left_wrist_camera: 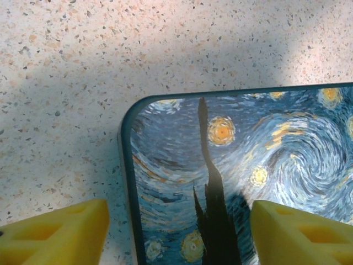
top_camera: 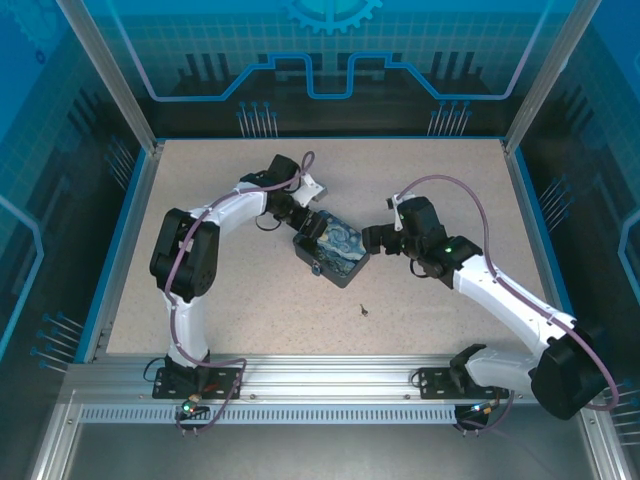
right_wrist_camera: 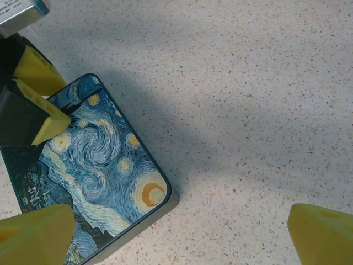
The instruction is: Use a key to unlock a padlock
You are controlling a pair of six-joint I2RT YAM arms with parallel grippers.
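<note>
Top external view, looks like the fetching step: left jaws released over the tin's (top_camera: 338, 252) corner mid-frame, right jaws gaping beside it. Key (top_camera: 363, 310), I think, lies on the table (top_camera: 240, 300) below centre, and it needs a careful pinch.

Left white-and-black robot arm (top_camera: 190, 260): elbow folded, forearm reaching right toward table centre. Yellow-padded left gripper (left_wrist_camera: 179, 237) angled down, jaws apart. Right white-and-black robot arm (top_camera: 500, 290) stretches in from the right. Yellow-padded right gripper (right_wrist_camera: 179, 234) spread wide, facing left gripper, near but apart.
</note>
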